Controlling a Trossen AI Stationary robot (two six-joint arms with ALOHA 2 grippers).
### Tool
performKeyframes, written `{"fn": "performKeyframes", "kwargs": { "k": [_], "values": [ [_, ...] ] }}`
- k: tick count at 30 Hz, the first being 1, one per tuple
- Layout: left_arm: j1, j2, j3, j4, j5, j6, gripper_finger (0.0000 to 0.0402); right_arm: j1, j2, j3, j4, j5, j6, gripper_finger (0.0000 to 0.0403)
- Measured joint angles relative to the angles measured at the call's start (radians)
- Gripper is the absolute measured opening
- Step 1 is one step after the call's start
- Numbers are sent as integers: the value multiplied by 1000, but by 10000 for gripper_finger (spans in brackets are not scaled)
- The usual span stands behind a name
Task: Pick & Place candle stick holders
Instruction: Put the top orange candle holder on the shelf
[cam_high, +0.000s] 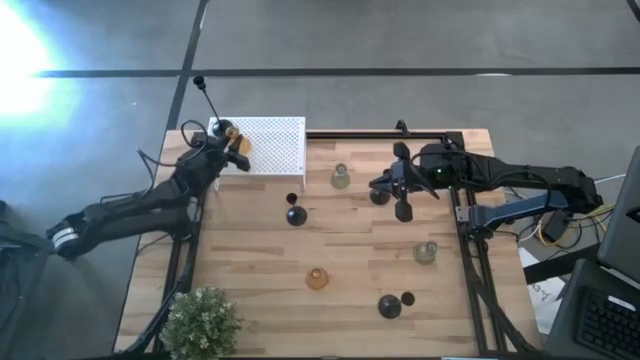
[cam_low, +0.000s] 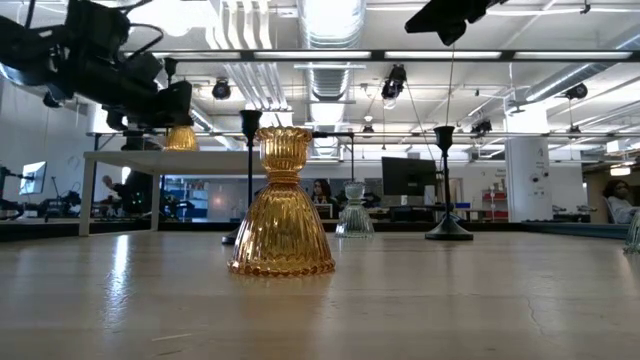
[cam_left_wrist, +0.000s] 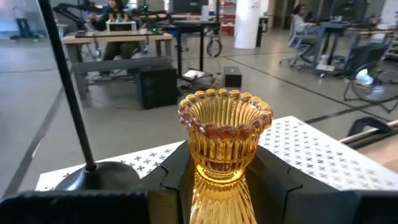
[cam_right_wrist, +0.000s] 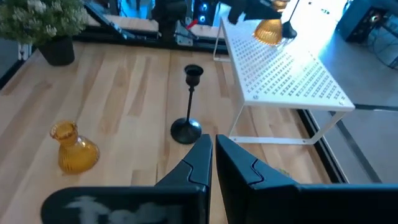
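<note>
My left gripper (cam_high: 232, 140) is shut on an amber glass candle stick holder (cam_left_wrist: 224, 124) over the left end of the white perforated box (cam_high: 270, 145). A black holder (cam_left_wrist: 93, 171) stands on the box beside it. On the wooden table stand another amber holder (cam_high: 318, 278), two pale glass ones (cam_high: 340, 178) (cam_high: 426, 252) and black ones (cam_high: 295, 213) (cam_high: 390, 305) (cam_high: 403, 211). My right gripper (cam_right_wrist: 214, 142) hangs shut and empty above the table's right middle, next to that last black holder. My left gripper pinches the amber holder's narrow neck (cam_left_wrist: 219, 167), just under the scalloped cup, between its two fingers (cam_left_wrist: 177, 171). The fingers come in level from the table's left side. The holder stands upright in the hold. I cannot tell whether its foot touches the box top.
A green potted plant (cam_high: 203, 322) stands at the table's near left corner. Black frame rails run along the right edge (cam_high: 468, 270) and the far edge (cam_high: 380, 133). A black holder stands between the box and the near amber holder.
</note>
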Motion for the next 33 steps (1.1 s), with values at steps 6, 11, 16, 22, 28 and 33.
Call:
{"fn": "performKeyframes", "kwargs": {
  "k": [6,11,16,22,28,33],
  "values": [
    [44,91,35,41,69,-13,116,-1,29,0,-4,0,-29,18],
    [45,185,104,40,86,41,116,-12,39,0,3,0,-39,18],
    [56,278,155,50,76,61,116,-11,37,0,1,0,-24,18],
    [99,347,157,147,66,29,116,-11,30,1,-14,0,-21,18],
    [129,386,156,161,47,3,116,-11,27,1,-13,0,-25,18],
    [132,415,156,201,43,-8,116,-11,27,1,-13,0,-28,18]
  ]
}}
